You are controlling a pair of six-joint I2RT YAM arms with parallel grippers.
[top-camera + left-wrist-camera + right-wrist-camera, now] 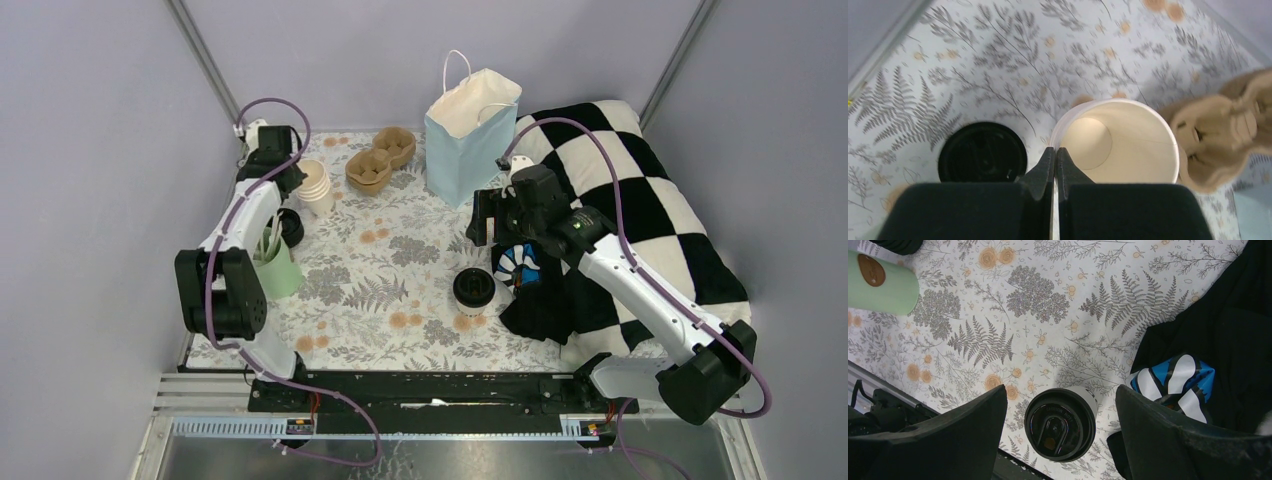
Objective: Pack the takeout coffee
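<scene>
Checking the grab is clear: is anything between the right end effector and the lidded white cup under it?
Nothing visible. The right end effector hangs open over the small white paper cup with the round black lid, unobstructed between its fingers. The black cloth and blue-and-white striped item lie beside it, not over it.

Stack of black lids half behind the left arm (240,215); pulp carrier (1218,135) blurred, edge-cropped.

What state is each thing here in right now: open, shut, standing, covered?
blue bag: upright, mouth open.
coffee cup: upright, lid on.
black lids: stacked.
cream cup stack: upright, lidless.
mint-green cup: upright, holding white sticks.
left pincer: shut, at the stack's rim.
right pincer: open, over the coffee cup.
</scene>
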